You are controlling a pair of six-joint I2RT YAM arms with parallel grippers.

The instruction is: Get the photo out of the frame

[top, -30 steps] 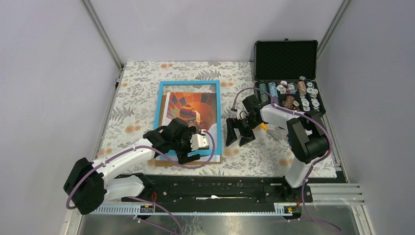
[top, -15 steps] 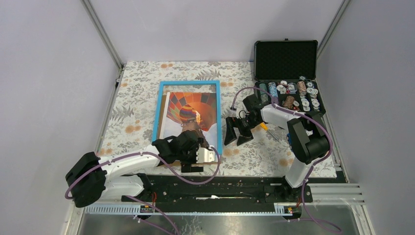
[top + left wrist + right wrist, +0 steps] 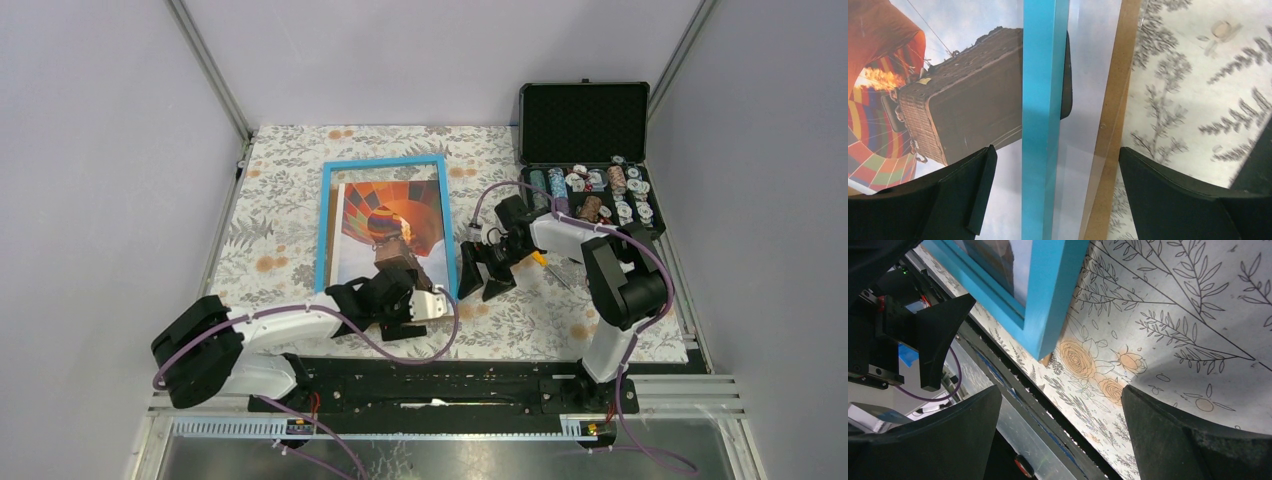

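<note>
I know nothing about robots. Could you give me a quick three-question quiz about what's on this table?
1. True or false: the left gripper is clamped shut on the blue frame.
2. The photo shows: A) a sailboat, B) a hot-air balloon, C) a mountain.
3. Which gripper is nearer the open black case?
Key: 1 false, its jaws stand open astride the frame's blue edge; 2 B; 3 the right gripper.
</note>
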